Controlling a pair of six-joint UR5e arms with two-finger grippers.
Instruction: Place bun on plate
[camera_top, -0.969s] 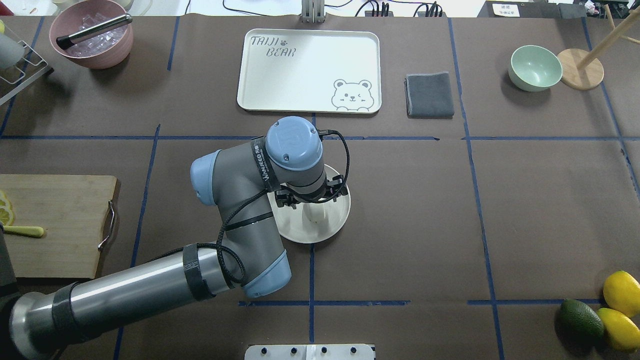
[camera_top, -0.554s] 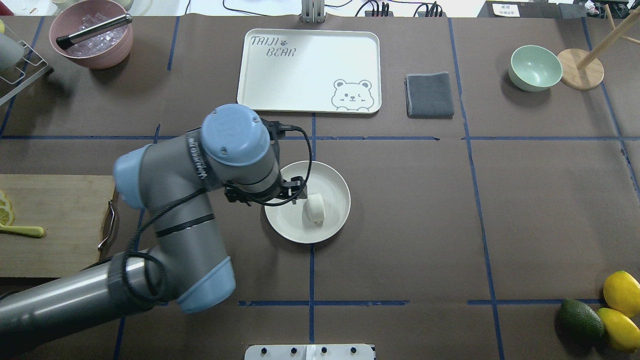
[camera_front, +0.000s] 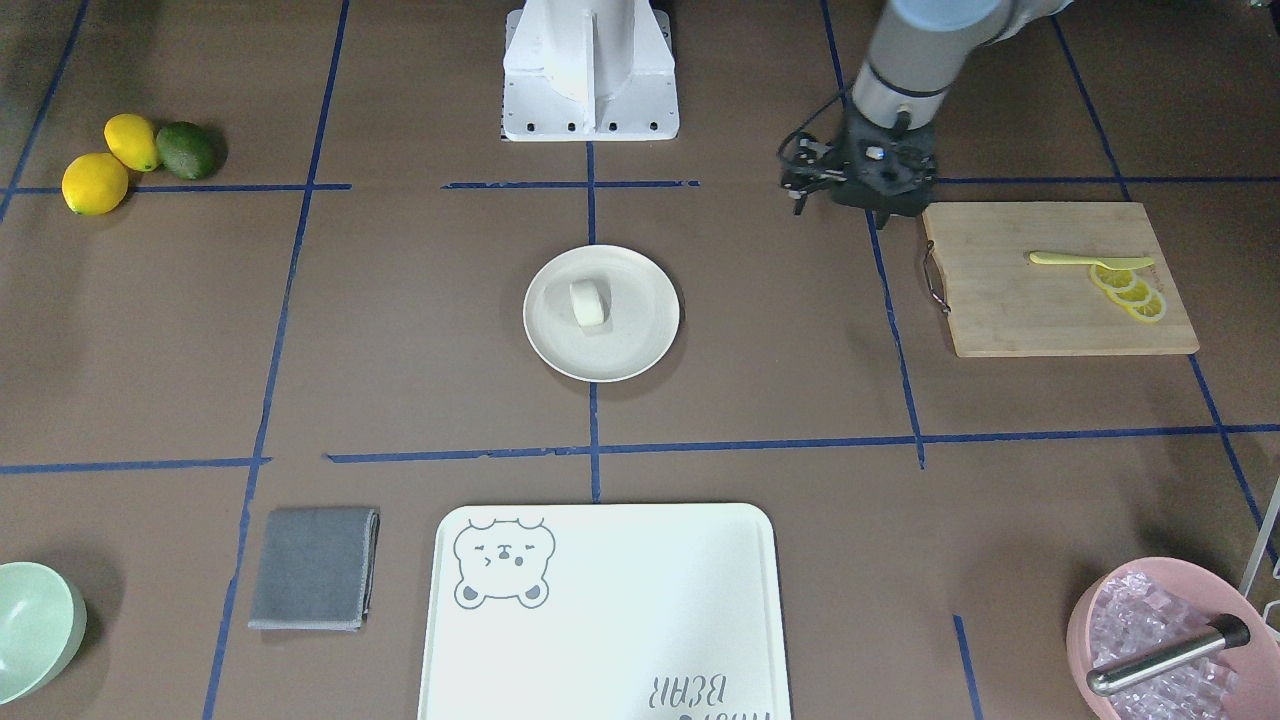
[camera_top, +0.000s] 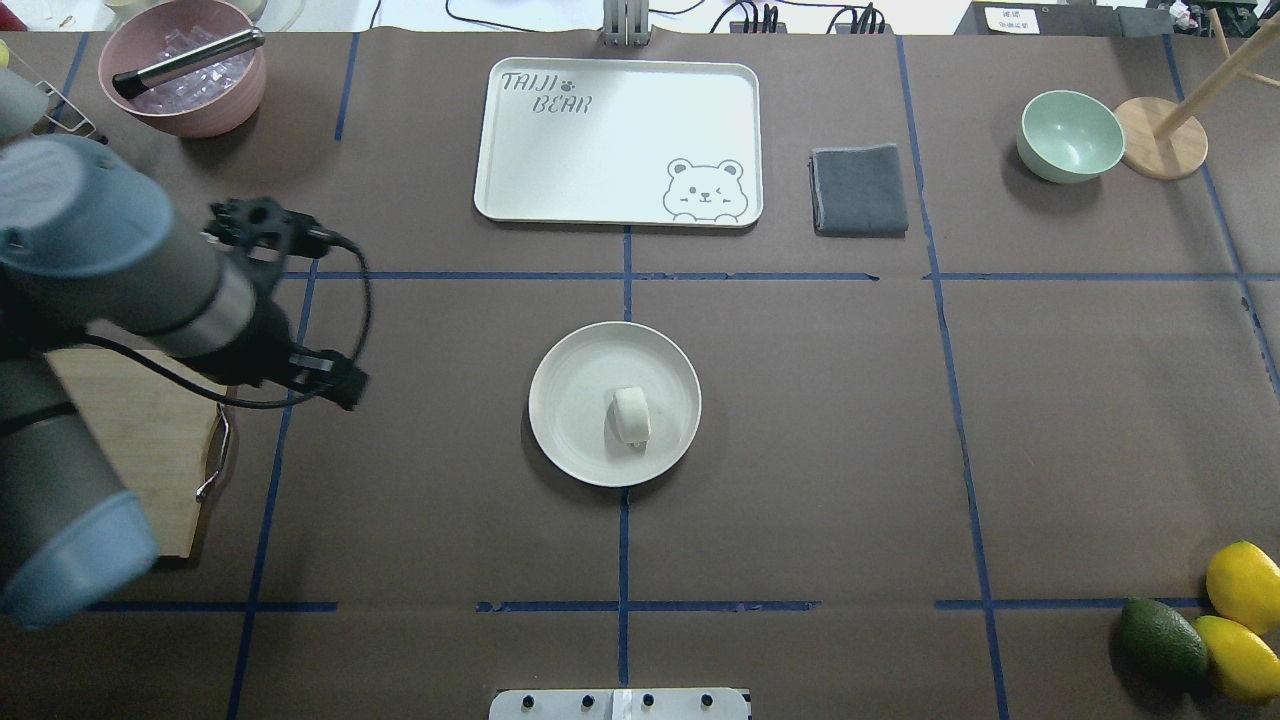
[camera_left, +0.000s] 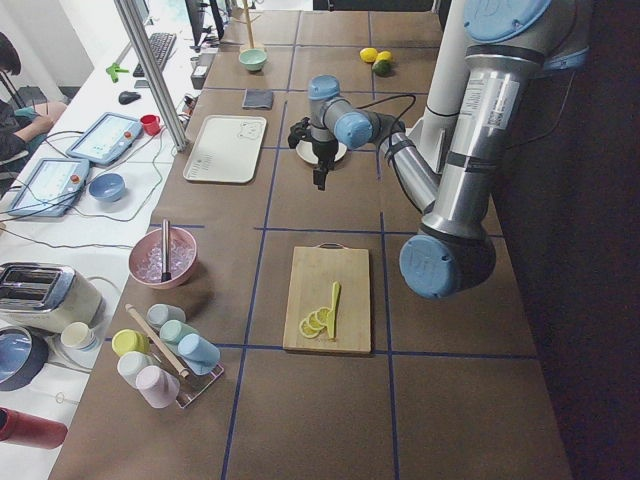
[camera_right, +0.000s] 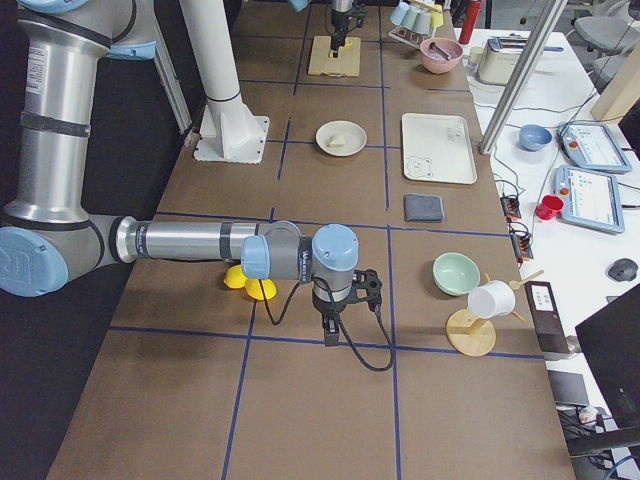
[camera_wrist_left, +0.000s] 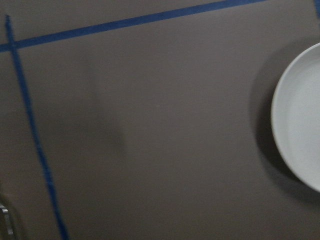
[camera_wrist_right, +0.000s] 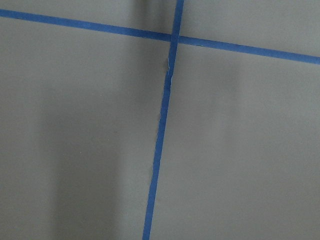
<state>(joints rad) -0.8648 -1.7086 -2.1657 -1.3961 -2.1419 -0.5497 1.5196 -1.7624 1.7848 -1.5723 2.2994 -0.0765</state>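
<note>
The bun (camera_top: 631, 415) is a small white roll lying on its side on the round cream plate (camera_top: 570, 440) at the table's middle, also seen as bun (camera_front: 588, 303) on plate (camera_front: 640, 340). My left gripper (camera_top: 332, 382) hangs well to the plate's left, near the cutting board's corner, open and holding nothing; it also shows as gripper (camera_front: 880, 205). The left wrist view catches only the plate's edge (camera_wrist_left: 300, 125). My right gripper (camera_right: 332, 335) shows only in the exterior right view, pointing down over bare table by the lemons; it is open and empty.
A bear-print tray (camera_top: 620, 140), a grey cloth (camera_top: 858, 190) and a mint bowl (camera_top: 1070, 135) line the far side. A pink bowl of ice (camera_top: 185, 70) is far left. The cutting board (camera_front: 1050, 300) carries lemon slices. Two lemons and an avocado (camera_top: 1165, 640) sit near right.
My left arm pulled away from over the plate toward the left, up and back to the cutting board. The bun, partly hidden by the gripper a second ago, now lies free on the plate.
</note>
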